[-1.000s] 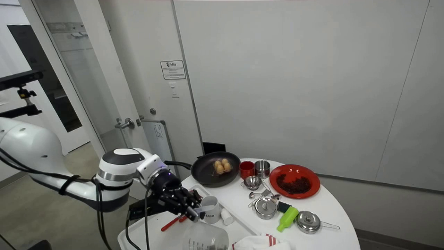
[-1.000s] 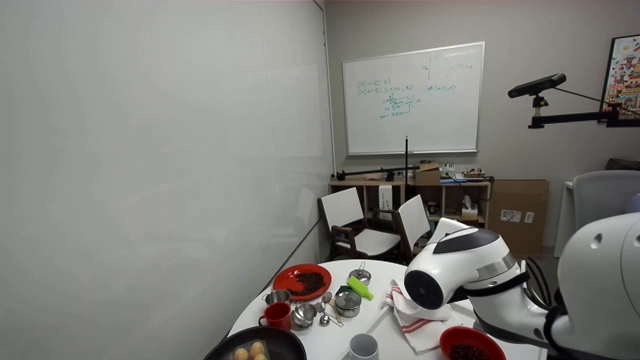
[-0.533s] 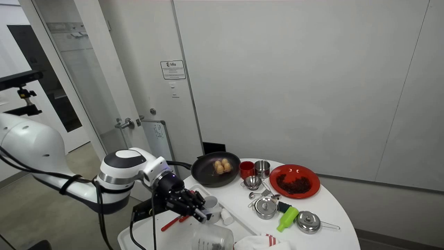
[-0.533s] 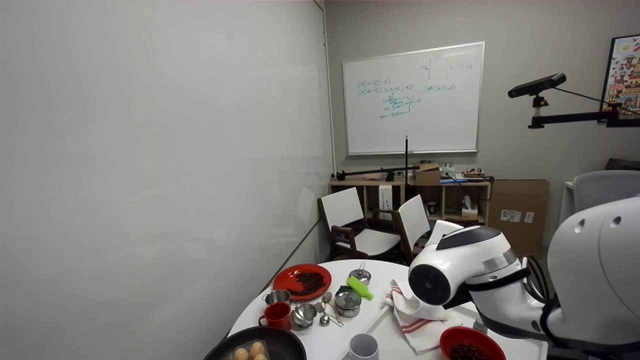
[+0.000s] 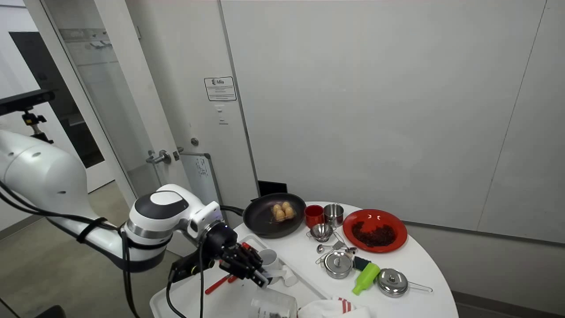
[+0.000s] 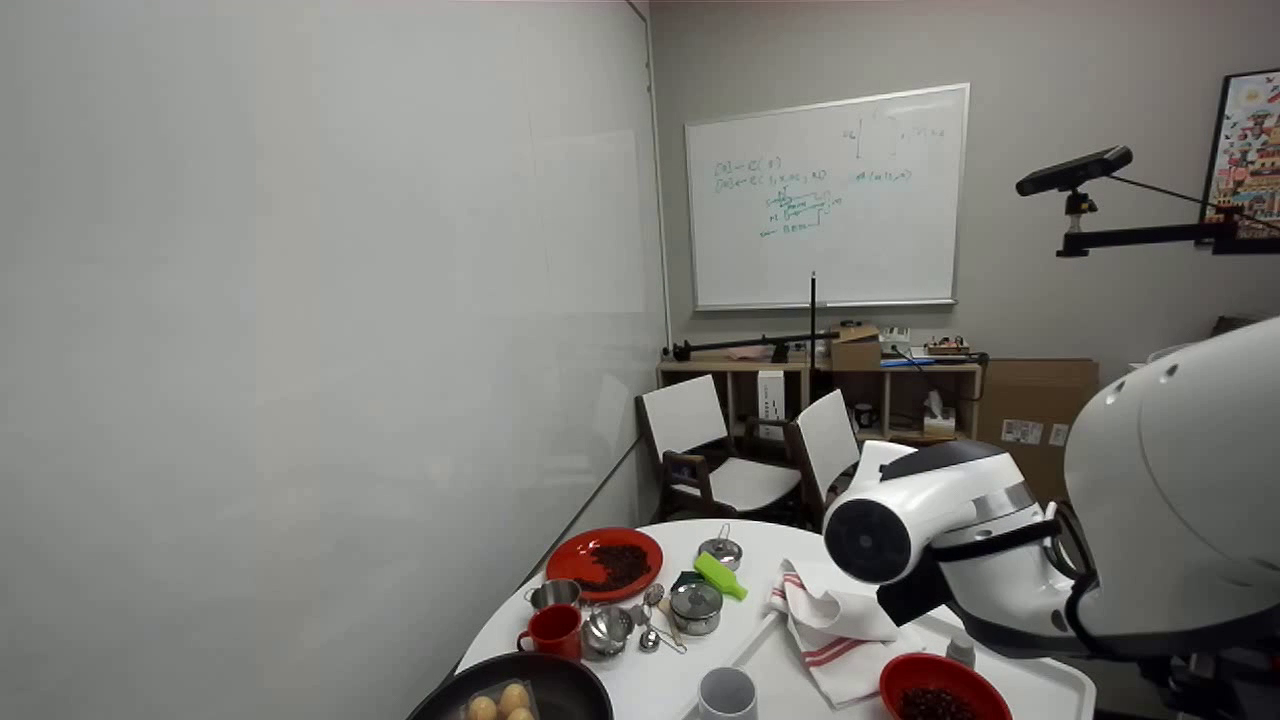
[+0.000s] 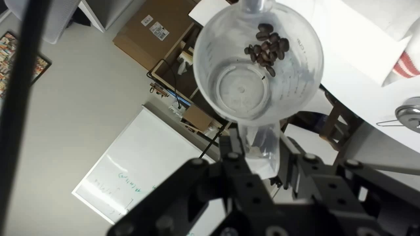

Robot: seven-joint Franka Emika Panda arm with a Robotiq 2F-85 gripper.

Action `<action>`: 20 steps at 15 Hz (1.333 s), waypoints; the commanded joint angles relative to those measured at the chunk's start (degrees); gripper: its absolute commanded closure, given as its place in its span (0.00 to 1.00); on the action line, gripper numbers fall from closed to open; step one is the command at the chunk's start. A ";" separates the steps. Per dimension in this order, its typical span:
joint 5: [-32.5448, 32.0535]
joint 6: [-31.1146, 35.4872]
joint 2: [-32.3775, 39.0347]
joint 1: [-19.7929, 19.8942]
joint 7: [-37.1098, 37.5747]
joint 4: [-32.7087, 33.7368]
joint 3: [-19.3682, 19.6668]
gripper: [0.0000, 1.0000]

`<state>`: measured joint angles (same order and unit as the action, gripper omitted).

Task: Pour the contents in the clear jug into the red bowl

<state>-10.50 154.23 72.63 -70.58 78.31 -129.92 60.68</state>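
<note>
In the wrist view my gripper (image 7: 259, 144) is shut on the handle of the clear jug (image 7: 241, 90). Dark brown beans (image 7: 267, 47) lie bunched against one side of the jug's inner wall, and it looks tilted. An exterior view has the jug (image 5: 276, 304) low at the frame's bottom edge, below my gripper (image 5: 261, 276). A wide, shallow red bowl (image 5: 375, 216) with dark beans stands at the table's far side. A smaller, deeper red bowl (image 6: 900, 680), also with beans, is on the white tray (image 6: 1060, 690). My arm hides gripper and jug in that view.
Near the wide red bowl are a black pan (image 5: 258, 227) with eggs, a red mug (image 5: 314, 215), metal pots (image 5: 338, 264) and a green bottle-shaped item (image 5: 366, 279). A white mug (image 5: 268, 255) stands on the tray, and a striped towel (image 6: 830, 630) lies partly over it.
In an exterior view my gripper and the jug have shifted slightly right and down. The upper arm has swung too, uncovering a small grey bottle behind the deeper bowl. The grip is unchanged.
</note>
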 commanded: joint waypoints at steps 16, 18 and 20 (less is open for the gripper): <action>6.20 19.43 -24.68 19.41 -36.78 -4.11 -14.14 0.92; 6.74 19.86 -27.56 23.13 -41.36 -4.05 -17.87 0.92; 7.27 19.48 -30.58 27.64 -46.10 -3.96 -22.42 0.92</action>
<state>-4.64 173.07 48.88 -49.58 40.54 -132.64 44.32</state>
